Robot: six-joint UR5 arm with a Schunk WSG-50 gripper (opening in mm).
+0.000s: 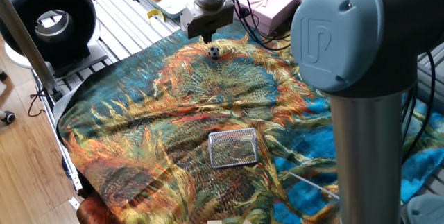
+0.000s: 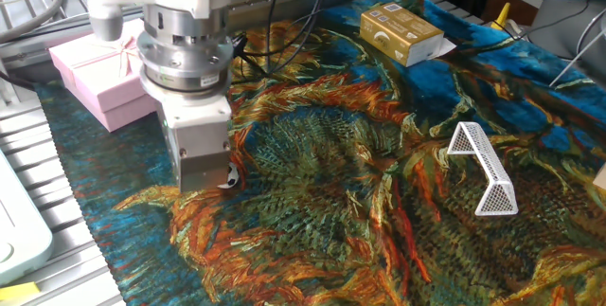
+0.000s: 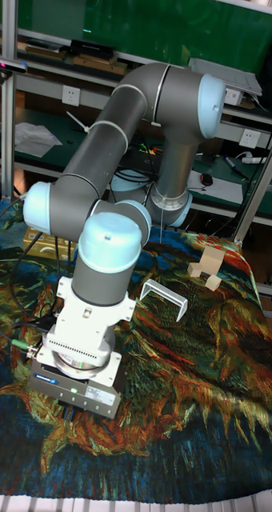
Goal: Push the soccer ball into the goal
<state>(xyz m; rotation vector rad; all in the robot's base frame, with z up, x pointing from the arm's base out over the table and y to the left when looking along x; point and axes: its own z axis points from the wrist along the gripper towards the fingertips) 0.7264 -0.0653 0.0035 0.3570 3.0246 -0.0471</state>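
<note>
The soccer ball (image 1: pixel 214 51), tiny and black-and-white, lies on the patterned cloth near its far edge. My gripper (image 1: pixel 207 37) hangs straight down just behind the ball, fingers together and holding nothing. In the other fixed view the gripper (image 2: pixel 205 179) covers most of the ball, leaving only a sliver (image 2: pixel 230 180) at its right side. The goal (image 1: pixel 233 148) is a small white wire-mesh frame standing well away across the cloth (image 2: pixel 485 168), with open cloth between it and the ball. In the tall view the goal (image 3: pixel 164 297) shows, but my wrist hides the ball.
A pink box (image 2: pixel 98 71) sits behind the gripper, and a tan cardboard box (image 2: pixel 401 33) lies at the far cloth edge. Wooden blocks (image 3: pixel 206 269) stand beyond the goal. A black round fan (image 1: pixel 48 17) is on the slatted table. My arm's column (image 1: pixel 364 127) blocks the right side.
</note>
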